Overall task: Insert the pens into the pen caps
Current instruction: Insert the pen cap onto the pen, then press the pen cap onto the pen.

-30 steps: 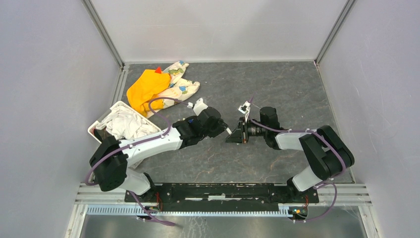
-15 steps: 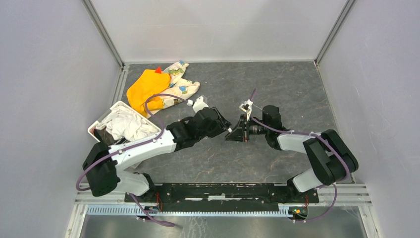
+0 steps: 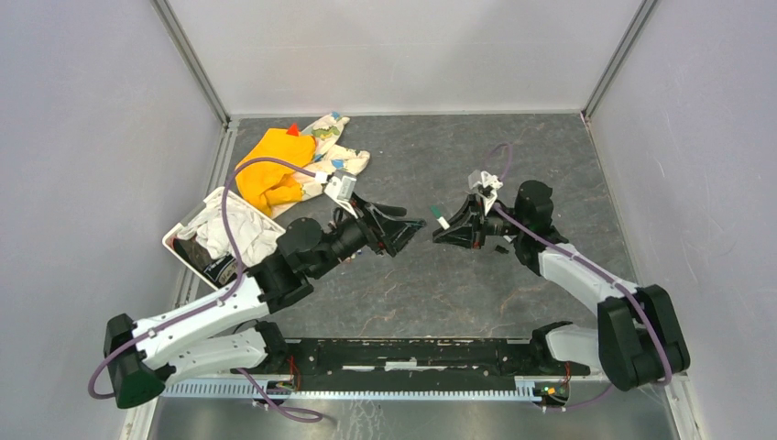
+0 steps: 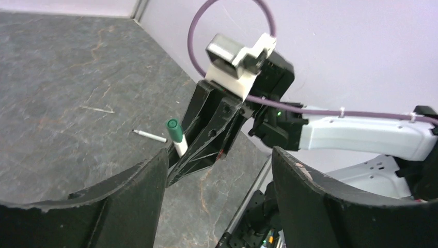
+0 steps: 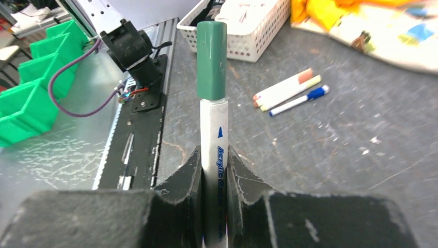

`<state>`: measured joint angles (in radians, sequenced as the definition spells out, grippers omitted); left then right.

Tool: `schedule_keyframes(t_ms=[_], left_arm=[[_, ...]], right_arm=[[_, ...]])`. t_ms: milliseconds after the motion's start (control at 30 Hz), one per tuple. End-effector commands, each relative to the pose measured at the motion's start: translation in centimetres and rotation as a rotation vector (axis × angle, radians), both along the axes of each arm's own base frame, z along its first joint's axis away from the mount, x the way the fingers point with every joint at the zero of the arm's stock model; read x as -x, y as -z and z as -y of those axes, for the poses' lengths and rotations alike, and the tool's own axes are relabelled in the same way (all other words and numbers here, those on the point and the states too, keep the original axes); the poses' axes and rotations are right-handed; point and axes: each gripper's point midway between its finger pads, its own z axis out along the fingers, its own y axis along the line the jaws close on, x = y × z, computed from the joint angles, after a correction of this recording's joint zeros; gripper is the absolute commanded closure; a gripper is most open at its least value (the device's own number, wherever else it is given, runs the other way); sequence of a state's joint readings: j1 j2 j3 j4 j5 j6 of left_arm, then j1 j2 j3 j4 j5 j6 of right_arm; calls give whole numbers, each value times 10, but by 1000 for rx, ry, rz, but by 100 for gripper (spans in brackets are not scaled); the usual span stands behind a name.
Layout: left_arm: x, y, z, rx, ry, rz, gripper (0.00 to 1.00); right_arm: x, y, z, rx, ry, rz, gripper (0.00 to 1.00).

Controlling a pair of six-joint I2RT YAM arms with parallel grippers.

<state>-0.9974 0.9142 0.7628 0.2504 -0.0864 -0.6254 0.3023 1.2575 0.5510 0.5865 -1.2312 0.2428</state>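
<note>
Top external view: the left gripper (image 3: 410,222) and right gripper (image 3: 442,231) are faced toward each other above the middle of the worktop (image 3: 550,156), close together but apart. The right jaws are closed on a white-barrelled pen (image 3: 441,221), which is gripped by its barrel.

Right wrist view: the free end of the held pen is seen fitted with a green cap (image 5: 212,59), which stands clear of the jaws. Three more pens (image 5: 287,92) are laid side by side on the worktop beyond, near a white basket (image 5: 253,31); one is blue-ended.

Left wrist view: the left jaws are spread wide and empty, and the capped pen is framed between them, untouched. A slim pen (image 4: 150,136) and a thin stick (image 4: 98,109) are laid on the worktop behind the right gripper.
</note>
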Motion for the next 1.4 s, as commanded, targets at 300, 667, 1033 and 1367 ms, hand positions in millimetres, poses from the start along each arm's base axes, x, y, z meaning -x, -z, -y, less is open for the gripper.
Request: schedule_keyframes(t_ms=[300,667,1033,1367], left_arm=[[-7,-42,53,119,120,285,0],[-41,-28,73,193,25,178,19],[-48,-22,79,197,7,133,35],[-51,-17,84,167,10,122,50]], right_arm=[[0,-56,26,-41,34,191,100],[4,-60,26,-59,38,161,100],[3,-59,26,-60,45,142,100],[3,-58,26,-60,46,140,100]])
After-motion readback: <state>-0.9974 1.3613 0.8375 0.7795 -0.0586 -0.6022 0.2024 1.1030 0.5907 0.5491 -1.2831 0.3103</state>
